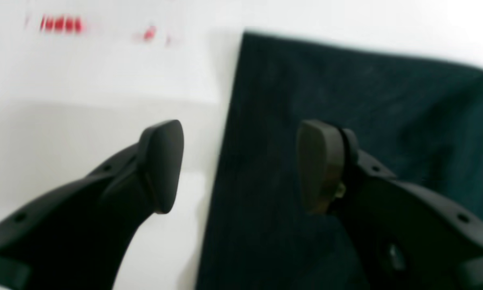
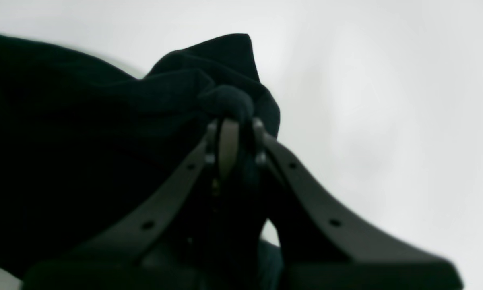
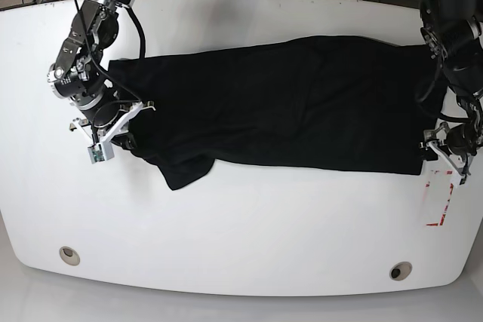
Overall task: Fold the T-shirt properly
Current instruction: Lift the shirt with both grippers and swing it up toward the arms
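Note:
The black T-shirt (image 3: pixel 287 103) lies spread lengthwise across the white table (image 3: pixel 241 224), with one sleeve (image 3: pixel 185 171) drooping toward the front. My right gripper (image 3: pixel 127 135), at the shirt's left end, is shut on a bunched fold of the T-shirt (image 2: pixel 231 100). My left gripper (image 3: pixel 432 148) is at the shirt's front right corner. In the left wrist view it is open (image 1: pixel 241 165). One finger (image 1: pixel 163 165) is over bare table and the other (image 1: pixel 320 165) is over the T-shirt (image 1: pixel 346 88), so the jaws straddle the cloth's straight edge.
Red tape marks (image 3: pixel 439 201) lie on the table just beside the shirt's right corner and also show blurred in the left wrist view (image 1: pixel 60 24). Two round holes (image 3: pixel 69 255) (image 3: pixel 401 270) sit near the table's front edge. Cables lie beyond the far edge.

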Tool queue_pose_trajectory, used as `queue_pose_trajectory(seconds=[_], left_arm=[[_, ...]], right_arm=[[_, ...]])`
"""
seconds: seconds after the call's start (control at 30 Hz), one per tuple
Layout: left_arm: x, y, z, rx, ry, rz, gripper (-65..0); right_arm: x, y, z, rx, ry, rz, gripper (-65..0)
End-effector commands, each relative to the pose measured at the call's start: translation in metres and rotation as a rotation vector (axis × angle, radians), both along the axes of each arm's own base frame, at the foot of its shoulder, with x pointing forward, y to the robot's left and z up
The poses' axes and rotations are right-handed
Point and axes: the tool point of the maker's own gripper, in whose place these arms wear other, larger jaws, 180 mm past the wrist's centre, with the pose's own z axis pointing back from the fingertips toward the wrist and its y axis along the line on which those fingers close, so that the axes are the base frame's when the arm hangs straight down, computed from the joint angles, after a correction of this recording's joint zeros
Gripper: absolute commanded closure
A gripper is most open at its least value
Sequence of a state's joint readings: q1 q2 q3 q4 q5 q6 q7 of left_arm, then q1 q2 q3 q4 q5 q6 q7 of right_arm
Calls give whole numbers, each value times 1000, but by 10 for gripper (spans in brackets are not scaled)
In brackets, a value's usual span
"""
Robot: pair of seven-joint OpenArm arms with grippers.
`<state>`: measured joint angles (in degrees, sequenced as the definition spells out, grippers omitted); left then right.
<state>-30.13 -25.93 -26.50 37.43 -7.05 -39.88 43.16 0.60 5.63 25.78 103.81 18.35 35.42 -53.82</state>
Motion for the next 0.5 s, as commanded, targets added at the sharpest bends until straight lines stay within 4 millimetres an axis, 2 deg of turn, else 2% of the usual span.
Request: queue_pose_trajectory(seconds=[0.0,0.33,0.47], left_arm=[[14,10,22,12,-66,12,-401],[11,-11,5,-22,-44,-7,-401],[13,-30,-4,-60,-34,-21,-401]], right_arm=[[9,0,18,4,-67,6,-2],[10,0,19,5,-70,6,-2],[10,0,19,4,-70,6,-2]])
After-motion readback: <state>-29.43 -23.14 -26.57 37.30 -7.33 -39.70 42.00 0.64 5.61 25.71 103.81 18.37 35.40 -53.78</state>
